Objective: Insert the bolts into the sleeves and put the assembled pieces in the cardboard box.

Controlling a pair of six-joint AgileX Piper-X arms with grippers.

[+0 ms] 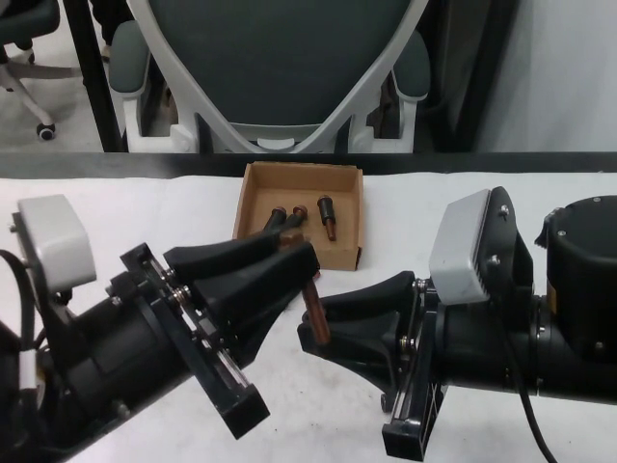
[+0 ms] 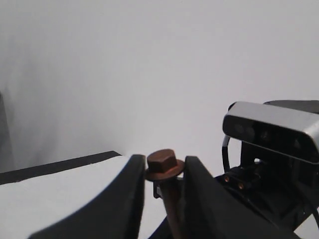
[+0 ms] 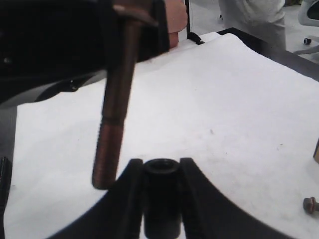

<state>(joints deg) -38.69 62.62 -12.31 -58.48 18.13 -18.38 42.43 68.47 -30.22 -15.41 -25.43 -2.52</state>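
One bolt [image 3: 113, 114] sits in left hand [image 2: 163, 160], one sleeve [image 3: 160, 199] in right hand [image 3: 160, 165].

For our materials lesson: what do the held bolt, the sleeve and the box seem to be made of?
Bolt: likely metal, with a coppery-brown matte coating and a threaded tip. Sleeve: dark and dull, probably blackened metal, though plastic is possible. Box: brown cardboard with plain matte walls.

The copper bolt [image 3: 117, 99] hangs upright beside the black sleeve [image 3: 161, 204]; three pieces [image 1: 326, 216] lie in the cardboard box [image 1: 304, 168].
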